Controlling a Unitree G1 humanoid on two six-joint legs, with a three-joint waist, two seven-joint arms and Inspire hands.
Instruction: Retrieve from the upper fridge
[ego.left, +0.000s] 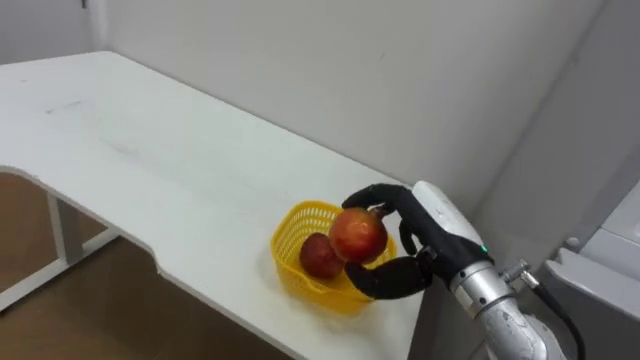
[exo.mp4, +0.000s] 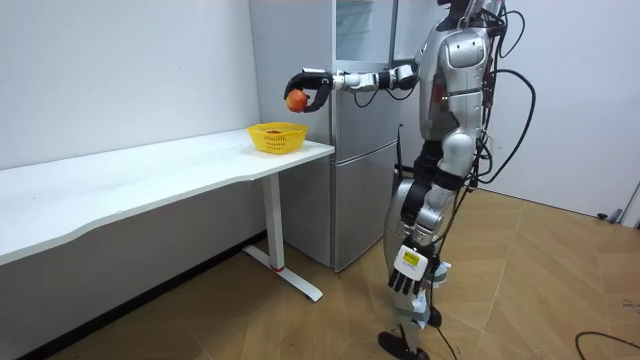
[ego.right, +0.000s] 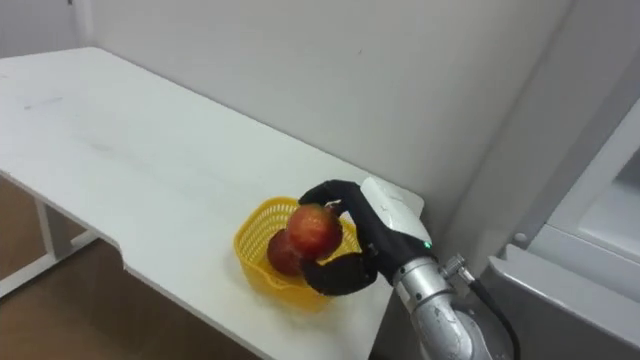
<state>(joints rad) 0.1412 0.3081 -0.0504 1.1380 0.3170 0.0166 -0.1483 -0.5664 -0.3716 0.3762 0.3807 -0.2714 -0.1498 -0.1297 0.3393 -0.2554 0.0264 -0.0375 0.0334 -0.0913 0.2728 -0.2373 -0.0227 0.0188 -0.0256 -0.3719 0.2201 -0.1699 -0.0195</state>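
**Deposit step: apple above basket**

Left eye view: the right hand (ego.left: 405, 255) has its fingers curled round a red apple (ego.left: 357, 237), held just above the yellow basket (ego.left: 288, 240) at the worktop (ego.left: 150, 150) end corner. A second apple (ego.left: 318, 257) lies inside.

Right eye view: same arrangement.

Room view: that corner adjoins the fridge (exo.mp4: 355, 190). The left hand (exo.mp4: 407, 268) hangs with its fingers relaxed and empty.

Retrieval appears complete. The next move calls for lowering the apple beside the second apple, then releasing it.
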